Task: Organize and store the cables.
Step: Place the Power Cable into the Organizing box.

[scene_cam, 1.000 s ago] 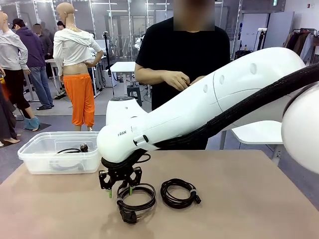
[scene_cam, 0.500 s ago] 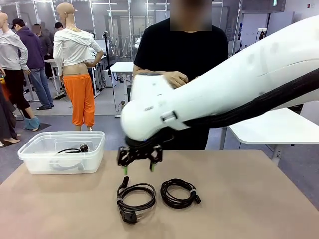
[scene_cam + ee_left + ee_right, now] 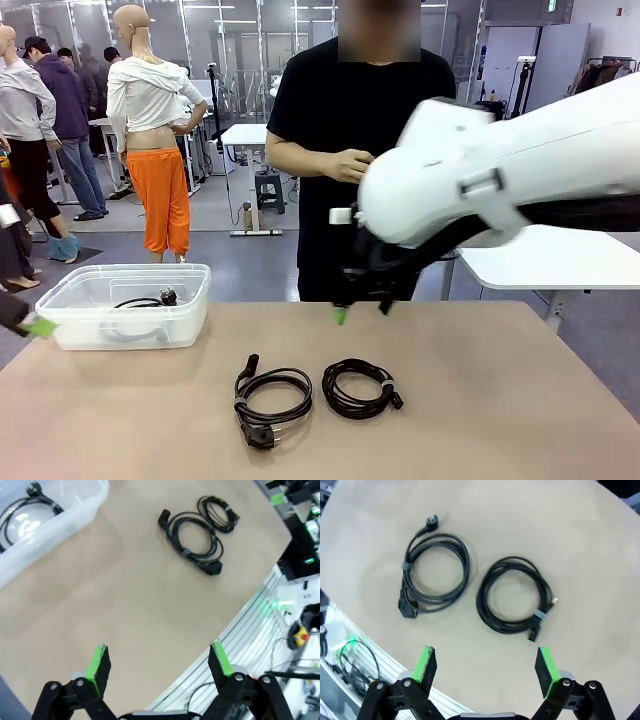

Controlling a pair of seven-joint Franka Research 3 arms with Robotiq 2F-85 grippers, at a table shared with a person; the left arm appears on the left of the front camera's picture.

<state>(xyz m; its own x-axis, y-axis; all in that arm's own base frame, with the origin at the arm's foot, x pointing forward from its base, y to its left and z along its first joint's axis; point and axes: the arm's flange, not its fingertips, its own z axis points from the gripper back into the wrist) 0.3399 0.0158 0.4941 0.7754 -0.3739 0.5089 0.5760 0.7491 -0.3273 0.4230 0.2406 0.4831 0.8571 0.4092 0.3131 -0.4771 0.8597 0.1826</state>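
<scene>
Two coiled black cables lie side by side on the tan table [image 3: 500, 400]: a larger one with a plug [image 3: 272, 396] [image 3: 436, 570] [image 3: 192, 540] and a smaller tied one [image 3: 360, 388] [image 3: 515, 597] [image 3: 218, 514]. A third cable [image 3: 140, 302] [image 3: 25, 510] rests in the clear bin [image 3: 70, 330] [image 3: 60, 527]. My right gripper [image 3: 362, 310] [image 3: 485, 665] hangs open and empty, high above the far side of the table beyond the two coils. My left gripper [image 3: 35, 325] [image 3: 159, 662] is open and empty at the table's left edge, near the bin.
A person in a black shirt [image 3: 365, 130] stands at the far side with hands together at chest height. The right arm's white body [image 3: 500, 180] spans the right half of the front view. Bare tabletop surrounds the coils.
My right gripper has risen from the left coil and swung up and to the right, carrying nothing. The left gripper's green pad has come into view at the left edge.
</scene>
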